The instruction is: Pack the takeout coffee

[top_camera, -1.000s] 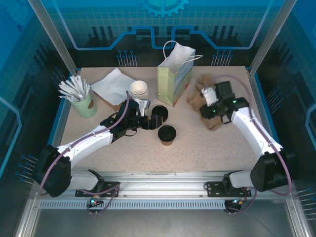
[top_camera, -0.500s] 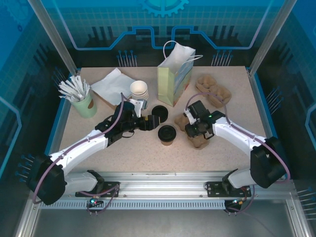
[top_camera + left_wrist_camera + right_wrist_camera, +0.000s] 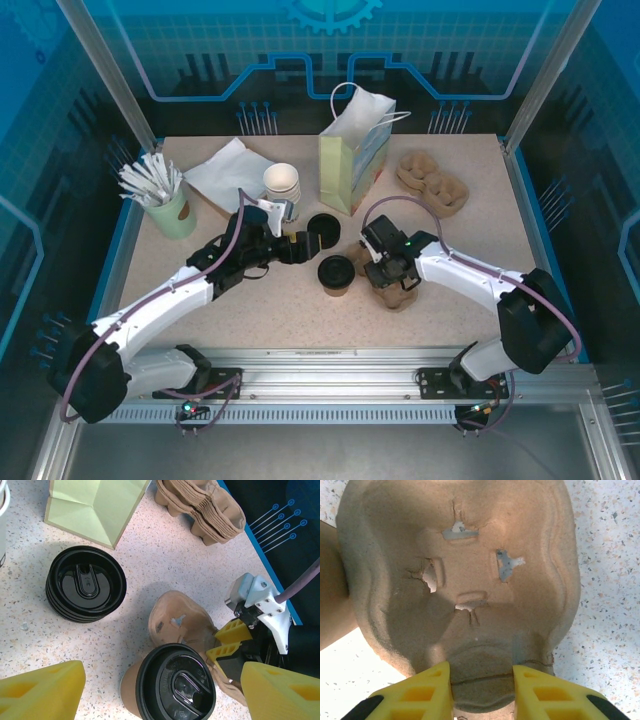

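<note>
The coffee [image 3: 337, 272] is standing upright near the middle of the bench [image 3: 300, 315], with its black lid on. In the left wrist view the coffee [image 3: 172, 685] is showing low between the two yellow left fingers [image 3: 42, 690], which are spread wide and grasping nothing. From above, the left fingers [image 3: 295, 246] are hovering just beside the lids [image 3: 322, 229], a short black stack behind the coffee.

The right fingers [image 3: 432, 687] are clenching the middle ridge of a pulp carrier [image 3: 465, 560], one on each side of it. The carrier [image 3: 392, 290] is sitting just right of the coffee. Whether it is resting on the bench or raised off it, I cannot tell. In the left wrist view the carrier [image 3: 177, 620] is coming right up to the cup's side, and the right fingers [image 3: 227, 640] are pinching its middle.

A green bag [image 3: 350, 160] is standing open behind the lids. Spare carriers [image 3: 432, 180] are lying stacked at the far right. White cups [image 3: 282, 183] are standing left of the bag.
</note>
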You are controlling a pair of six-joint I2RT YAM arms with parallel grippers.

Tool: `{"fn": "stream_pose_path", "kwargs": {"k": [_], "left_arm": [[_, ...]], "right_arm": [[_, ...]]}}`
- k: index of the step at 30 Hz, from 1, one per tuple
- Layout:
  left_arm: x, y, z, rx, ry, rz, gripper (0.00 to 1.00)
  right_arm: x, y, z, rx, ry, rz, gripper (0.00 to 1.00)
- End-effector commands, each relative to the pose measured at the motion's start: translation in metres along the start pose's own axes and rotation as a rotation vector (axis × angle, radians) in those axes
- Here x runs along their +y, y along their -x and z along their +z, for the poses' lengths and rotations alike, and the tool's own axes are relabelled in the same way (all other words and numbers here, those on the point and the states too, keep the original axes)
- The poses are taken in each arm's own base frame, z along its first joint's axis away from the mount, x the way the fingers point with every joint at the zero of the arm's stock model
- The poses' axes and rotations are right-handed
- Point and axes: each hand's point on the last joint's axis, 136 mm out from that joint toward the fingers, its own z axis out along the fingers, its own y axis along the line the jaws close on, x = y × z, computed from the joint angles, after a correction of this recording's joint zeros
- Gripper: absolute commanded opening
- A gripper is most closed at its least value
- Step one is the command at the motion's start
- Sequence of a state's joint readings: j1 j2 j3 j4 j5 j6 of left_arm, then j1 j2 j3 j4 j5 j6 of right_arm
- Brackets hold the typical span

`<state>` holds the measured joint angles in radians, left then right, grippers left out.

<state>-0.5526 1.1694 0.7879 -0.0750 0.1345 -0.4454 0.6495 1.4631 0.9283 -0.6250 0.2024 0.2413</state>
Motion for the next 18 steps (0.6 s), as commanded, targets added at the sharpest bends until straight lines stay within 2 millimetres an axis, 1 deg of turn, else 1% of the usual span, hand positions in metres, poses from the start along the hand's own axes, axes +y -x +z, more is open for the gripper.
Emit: {"fn": "stream_pose_path", "kwargs": {"k": [1, 5, 10, 14, 18], "left_arm": [[0.005, -0.001, -0.004, -0.009, 0.020, 0.006, 0.83], [0.007, -0.003, -0.003, -0.001, 0.023, 0.009, 0.83], [0.010, -0.007, -0.004, 0.008, 0.036, 0.012, 0.83], [0.013, -0.007, -0.005, 0.008, 0.050, 0.018, 0.83], [0.017, -0.009, -0.005, 0.011, 0.070, 0.024, 0.83]], "right_arm": [[0.006, -0.009, 0.001, 0.033, 0.005, 0.002, 0.33], [0.007, -0.013, 0.002, 0.050, 0.006, -0.010, 0.41], [0.010, -0.007, -0.008, 0.036, 0.025, -0.030, 0.51], [0.010, -0.001, -0.026, 0.006, 0.035, -0.033, 0.55], [0.018, 0.008, -0.054, -0.077, 0.145, 0.006, 0.59]]}}
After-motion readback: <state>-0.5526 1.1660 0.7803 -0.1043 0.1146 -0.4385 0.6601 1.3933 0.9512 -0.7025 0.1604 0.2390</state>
